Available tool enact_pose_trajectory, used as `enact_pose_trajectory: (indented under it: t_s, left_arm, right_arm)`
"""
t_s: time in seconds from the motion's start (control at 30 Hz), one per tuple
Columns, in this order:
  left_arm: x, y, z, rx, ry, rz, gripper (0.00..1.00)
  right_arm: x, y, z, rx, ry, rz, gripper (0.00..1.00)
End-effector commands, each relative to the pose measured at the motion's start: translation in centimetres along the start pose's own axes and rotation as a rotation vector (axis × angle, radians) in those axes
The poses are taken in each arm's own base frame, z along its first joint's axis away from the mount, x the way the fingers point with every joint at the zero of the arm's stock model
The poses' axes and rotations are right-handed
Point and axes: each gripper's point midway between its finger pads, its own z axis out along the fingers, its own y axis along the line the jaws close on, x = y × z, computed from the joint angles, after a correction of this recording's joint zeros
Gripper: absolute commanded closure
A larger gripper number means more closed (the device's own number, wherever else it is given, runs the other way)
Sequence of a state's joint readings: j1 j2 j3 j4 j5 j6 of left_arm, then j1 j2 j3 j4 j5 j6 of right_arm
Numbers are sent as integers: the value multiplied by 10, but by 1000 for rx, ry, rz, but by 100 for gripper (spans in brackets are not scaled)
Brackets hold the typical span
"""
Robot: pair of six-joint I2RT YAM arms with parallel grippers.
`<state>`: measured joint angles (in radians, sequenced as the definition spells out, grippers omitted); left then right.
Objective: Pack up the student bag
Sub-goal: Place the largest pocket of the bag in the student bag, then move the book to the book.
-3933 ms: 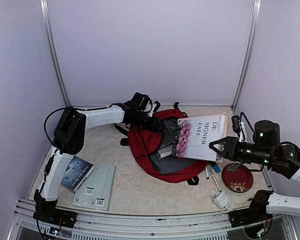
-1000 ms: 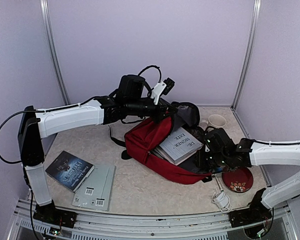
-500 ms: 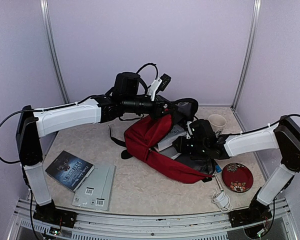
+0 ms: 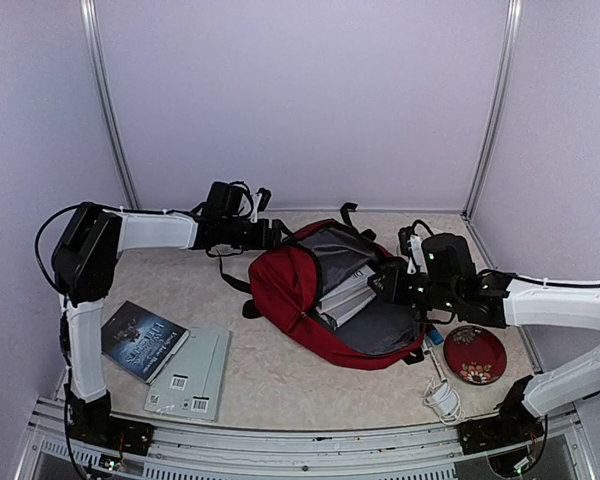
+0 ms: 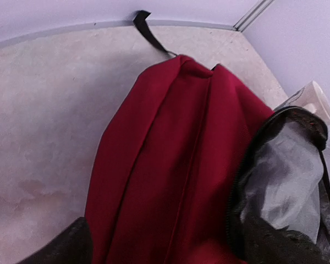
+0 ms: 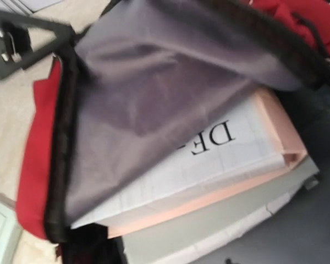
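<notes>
The student bag [image 4: 285, 290], dark red with grey lining, lies open in the middle of the table. A white book printed "DE" [image 6: 209, 159] lies inside it on a grey one, partly under the grey lining [image 6: 154, 93]; the stack also shows in the top view [image 4: 345, 293]. My left gripper [image 4: 268, 236] is at the bag's top left edge, jaws apart with red fabric [image 5: 170, 181] bulging between them. My right gripper [image 4: 385, 283] hovers at the bag's mouth, facing the books and holding nothing; its fingertips are hardly visible.
A dark book [image 4: 138, 340] and a pale green book [image 4: 192, 372] lie at the front left. A red patterned plate [image 4: 475, 353], a white coiled cable [image 4: 442, 398] and a blue pen [image 4: 432, 337] lie at the front right. A cup [image 5: 314, 100] stands behind the bag.
The left arm has let go of the bag's raised top and moved to the left. The right arm slid the white book into the bag, let go and drew back to the right.
</notes>
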<state>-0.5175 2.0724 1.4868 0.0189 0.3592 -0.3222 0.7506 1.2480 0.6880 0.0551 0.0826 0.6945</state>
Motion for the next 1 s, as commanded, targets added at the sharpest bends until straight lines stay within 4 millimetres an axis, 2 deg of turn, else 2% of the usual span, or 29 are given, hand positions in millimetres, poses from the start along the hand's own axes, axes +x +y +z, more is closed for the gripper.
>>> enact_pose_trajectory:
  t_s: [0.0,0.07,0.17,0.23,0.3,0.37,0.47,0.53,0.6,0.7,0.77,0.87,0.97]
  left_arm:
    - [-42,-4,-42,-130,-111,78,1]
    - [-49,7,-65,-229,-124,100,1]
    - [-40,20,-95,-349,-87,83,1]
    - [-21,18,-107,-347,-47,-5,1]
    - [12,16,-114,-355,22,-57,1]
    - [47,23,-125,-437,86,-108,1]
    - [83,38,-154,-592,129,-152,1]
    - [95,48,-175,-653,114,-202,1]
    - [101,70,-200,-745,70,-280,1]
    - [109,121,-242,-944,-21,-452,1]
    - [119,151,-257,-1031,-25,-537,1]
    - [137,181,-267,-1108,19,-624,1]
    - [152,216,-293,-1232,-6,-695,1]
  right_arm:
    - [-5,-2,-25,11,-8,38,56]
    - [-12,6,-34,-12,-28,45,56]
    - [-14,20,-36,-47,-28,48,56]
    - [-9,36,-30,-85,-8,42,56]
    - [3,59,-15,-137,32,16,56]
    - [16,87,2,-190,90,-39,55]
    - [41,127,31,-247,201,-148,52]
    - [55,155,45,-312,259,-189,52]
    - [72,180,58,-379,307,-219,52]
    - [97,204,75,-434,370,-248,52]
    - [108,216,85,-458,403,-244,51]
    - [126,227,94,-488,443,-239,51]
    - [139,235,98,-499,466,-252,51]
